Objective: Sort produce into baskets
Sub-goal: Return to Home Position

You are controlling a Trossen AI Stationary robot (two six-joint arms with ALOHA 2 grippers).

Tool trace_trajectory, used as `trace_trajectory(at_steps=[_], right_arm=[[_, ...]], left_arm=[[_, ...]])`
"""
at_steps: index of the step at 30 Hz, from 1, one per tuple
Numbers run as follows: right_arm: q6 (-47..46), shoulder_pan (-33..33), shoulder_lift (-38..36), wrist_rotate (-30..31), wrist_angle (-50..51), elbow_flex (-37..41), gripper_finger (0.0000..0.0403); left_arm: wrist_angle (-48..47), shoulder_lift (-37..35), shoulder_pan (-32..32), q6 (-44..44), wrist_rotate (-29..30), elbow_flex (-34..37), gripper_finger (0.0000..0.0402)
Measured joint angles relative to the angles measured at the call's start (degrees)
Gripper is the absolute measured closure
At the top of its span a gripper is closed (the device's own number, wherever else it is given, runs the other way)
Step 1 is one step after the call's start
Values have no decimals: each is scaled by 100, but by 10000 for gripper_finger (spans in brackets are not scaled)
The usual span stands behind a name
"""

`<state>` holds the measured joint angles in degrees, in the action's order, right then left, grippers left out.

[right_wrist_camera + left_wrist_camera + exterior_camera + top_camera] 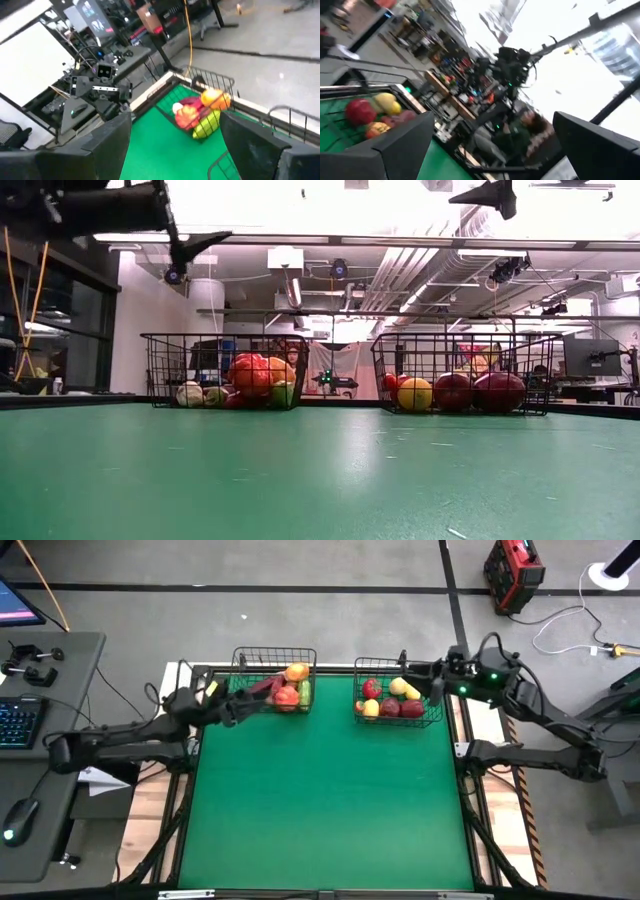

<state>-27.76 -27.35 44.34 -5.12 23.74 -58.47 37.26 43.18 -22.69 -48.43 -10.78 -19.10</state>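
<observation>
Two black wire baskets stand at the table's far edge. The left basket (pixel 275 678) holds red, orange, yellow-green and maroon produce (pixel 290 692), which also shows in the low view (pixel 250 375) and the right wrist view (pixel 202 112). The right basket (pixel 398 700) holds red, yellow and maroon produce (pixel 392 700), also seen in the low view (pixel 455 390) and the left wrist view (pixel 370 112). My left gripper (pixel 250 705) (pixel 495 145) is open and empty, raised beside the left basket's left near corner. My right gripper (pixel 422 682) (pixel 175 140) is open and empty, raised over the right basket's right side.
The green mat (pixel 325 800) spreads in front of the baskets toward the near edge. A desk with keyboard and mouse (pixel 20 725) stands left of the table. Paper (pixel 100 778) lies by the left arm's base. A red box (pixel 513 570) and cables lie on the floor beyond.
</observation>
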Motion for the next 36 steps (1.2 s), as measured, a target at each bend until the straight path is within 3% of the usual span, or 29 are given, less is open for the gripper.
trace_trajectory(at_steps=[7, 17, 27, 30, 36], right_arm=[[-477, 0, 139, 1, 169, 1, 107], [-831, 0, 522, 13, 178, 1, 107], [-946, 0, 480, -144, 381, 1, 107], [-882, 2, 436, -284, 606, 1, 107], [-782, 43, 191, -646, 1186, 4, 107]], left_arm=[[-33, -476, 439, -292, 998, 661, 5], [-10, -415, 830, 513, 1073, 718, 5], [137, -411, 1022, 646, 1271, 718, 5], [148, -408, 1336, 811, 1662, 718, 5], [378, -411, 2208, 1013, 3001, 965, 5]])
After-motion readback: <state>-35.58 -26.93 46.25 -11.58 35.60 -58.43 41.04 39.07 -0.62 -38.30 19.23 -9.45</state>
